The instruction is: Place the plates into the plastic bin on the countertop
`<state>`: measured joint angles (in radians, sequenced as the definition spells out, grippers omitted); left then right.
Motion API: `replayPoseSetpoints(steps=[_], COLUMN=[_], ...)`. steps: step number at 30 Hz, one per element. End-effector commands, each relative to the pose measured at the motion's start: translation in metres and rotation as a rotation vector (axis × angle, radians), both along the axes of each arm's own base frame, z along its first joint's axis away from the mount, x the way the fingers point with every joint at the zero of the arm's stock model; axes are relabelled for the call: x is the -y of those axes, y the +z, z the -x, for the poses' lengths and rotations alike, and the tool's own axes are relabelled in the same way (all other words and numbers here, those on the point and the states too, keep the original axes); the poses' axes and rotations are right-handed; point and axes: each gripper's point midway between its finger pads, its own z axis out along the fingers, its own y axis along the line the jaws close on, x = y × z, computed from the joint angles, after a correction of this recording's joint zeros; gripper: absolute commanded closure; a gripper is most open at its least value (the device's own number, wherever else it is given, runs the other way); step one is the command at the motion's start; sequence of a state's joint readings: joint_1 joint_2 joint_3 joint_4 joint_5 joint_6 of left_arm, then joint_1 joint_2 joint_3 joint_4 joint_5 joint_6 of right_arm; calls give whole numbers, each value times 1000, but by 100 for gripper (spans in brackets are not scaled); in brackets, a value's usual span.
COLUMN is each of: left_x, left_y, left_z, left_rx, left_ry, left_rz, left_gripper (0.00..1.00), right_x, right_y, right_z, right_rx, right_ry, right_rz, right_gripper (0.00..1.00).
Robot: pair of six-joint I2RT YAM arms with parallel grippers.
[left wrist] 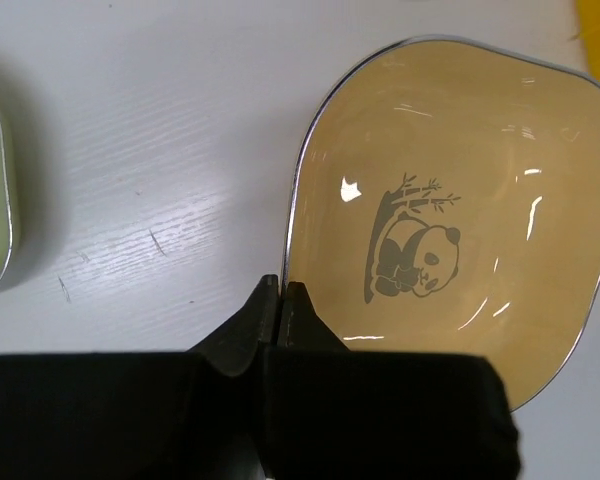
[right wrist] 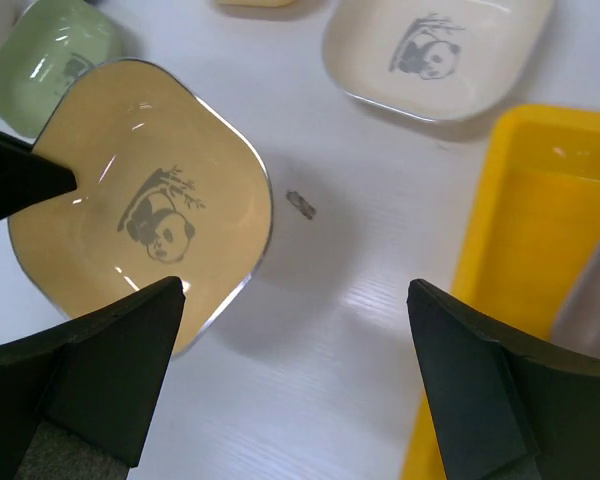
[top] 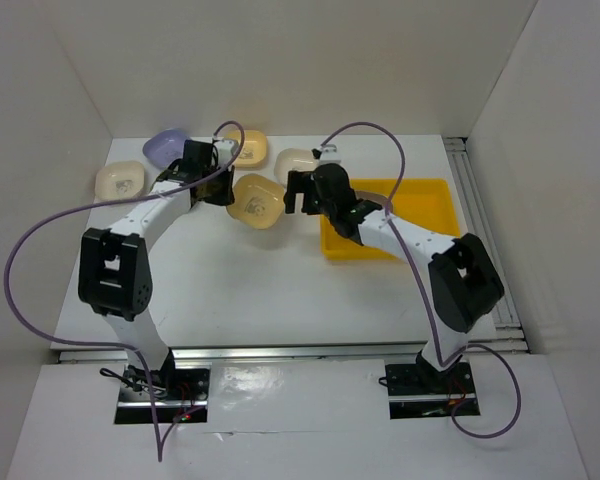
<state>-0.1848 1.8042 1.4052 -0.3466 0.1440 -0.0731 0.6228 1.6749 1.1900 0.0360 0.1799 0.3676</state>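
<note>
My left gripper (left wrist: 280,290) is shut on the rim of a yellow plate (left wrist: 440,230) with a panda mark and holds it tilted just off the white countertop (top: 250,290). The same plate shows in the top view (top: 257,200) and in the right wrist view (right wrist: 150,210). My right gripper (right wrist: 295,300) is open and empty, hovering between that plate and the yellow plastic bin (right wrist: 540,250), which stands at the right in the top view (top: 420,195). A mauve shape (right wrist: 595,290) lies in the bin. The top view also shows my left gripper (top: 220,188) and my right gripper (top: 300,192).
Other plates lie at the back: lavender (top: 168,147), cream (top: 120,180), yellow (top: 250,148), cream (top: 298,163) and green (right wrist: 50,50). A small dark scrap (right wrist: 300,204) lies on the table. White walls close the sides, and a metal rail (top: 480,220) runs along the right edge.
</note>
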Motion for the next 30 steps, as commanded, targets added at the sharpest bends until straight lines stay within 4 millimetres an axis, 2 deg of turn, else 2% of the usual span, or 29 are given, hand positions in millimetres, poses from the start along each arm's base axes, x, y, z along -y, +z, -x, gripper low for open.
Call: replayPoseSetpoints(steps=[1, 2, 4, 5, 7, 8, 9, 10, 12, 13, 14, 15, 16, 17, 18, 19, 20, 21, 22, 23, 24, 26, 27, 28, 30], left_x=[12, 14, 17, 24, 27, 32, 33, 31, 28, 28, 28, 28, 26, 26, 25, 25, 20, 12, 10, 6, -4, -4, -11, -11, -16], left_y=[40, 44, 52, 56, 57, 61, 61, 61, 61, 61, 61, 60, 60, 64, 64, 64, 64, 68, 72, 73, 77, 72, 71, 71, 57], left_z=[5, 9, 11, 14, 16, 18, 18, 17, 19, 19, 19, 19, 18, 16, 15, 15, 14, 12, 11, 10, 5, 6, 2, 2, -2], left_rx=[78, 74, 86, 89, 85, 89, 89, 91, 94, 94, 94, 97, 99, 108, 109, 109, 112, 125, 132, 135, 151, 135, 138, 142, 116], left_ry=[-17, -22, -38, -53, -70, -74, -75, -66, -55, -55, -55, -61, -54, -54, -47, -47, -46, -36, -40, -42, -29, -46, -39, -46, -45], left_rz=[93, 110, 127, 145, 160, 169, 169, 161, 152, 152, 152, 146, 139, 141, 135, 135, 134, 128, 143, 143, 134, 140, 133, 126, 113], left_gripper=[100, 100, 100, 100, 100, 100, 100, 100, 99, 86, 67, 43, 10, 4, 0, 0, 0, 0, 0, 0, 0, 0, 0, 0, 0], right_x=[-41, -51, -66, -74, -83, -84, -87, -87, -89, -81, -79, -74, -65, -51, -34, -20, -4, 23, 42, 58, 87, 113, 140, 151, 170], right_y=[16, 3, 1, -17, -19, -30, -30, -30, -35, -40, -32, -30, -30, -32, -17, -14, -19, 0, -7, -6, 8, 10, 14, 16, 11], right_z=[-11, -11, -12, -8, -11, -12, -10, -12, -6, -8, -10, -8, -10, -11, -18, -20, -18, -28, -23, -23, -28, -24, -25, -25, -23], right_rx=[24, 4, 2, -38, -33, -61, -59, -59, -69, -83, -76, -79, -84, -91, -73, -72, -92, -70, -112, -122, -104, -123, -119, -125, -149], right_ry=[40, 48, 67, 74, 74, 61, 60, 45, 26, -19, -32, -46, -69, -94, -122, -138, -134, -169, -181, -194, -227, -229, -262, -273, -265], right_rz=[-107, -106, -135, -136, -146, -154, -151, -156, -137, -107, -105, -92, -77, -31, -36, -23, 18, 10, 51, 64, 68, 58, 56, 44, 60], right_gripper=[0, 1, 3, 3, 14, 23, 36, 67, 93, 97, 100, 100, 100, 100, 100, 100, 100, 100, 100, 100, 100, 100, 100, 100, 100])
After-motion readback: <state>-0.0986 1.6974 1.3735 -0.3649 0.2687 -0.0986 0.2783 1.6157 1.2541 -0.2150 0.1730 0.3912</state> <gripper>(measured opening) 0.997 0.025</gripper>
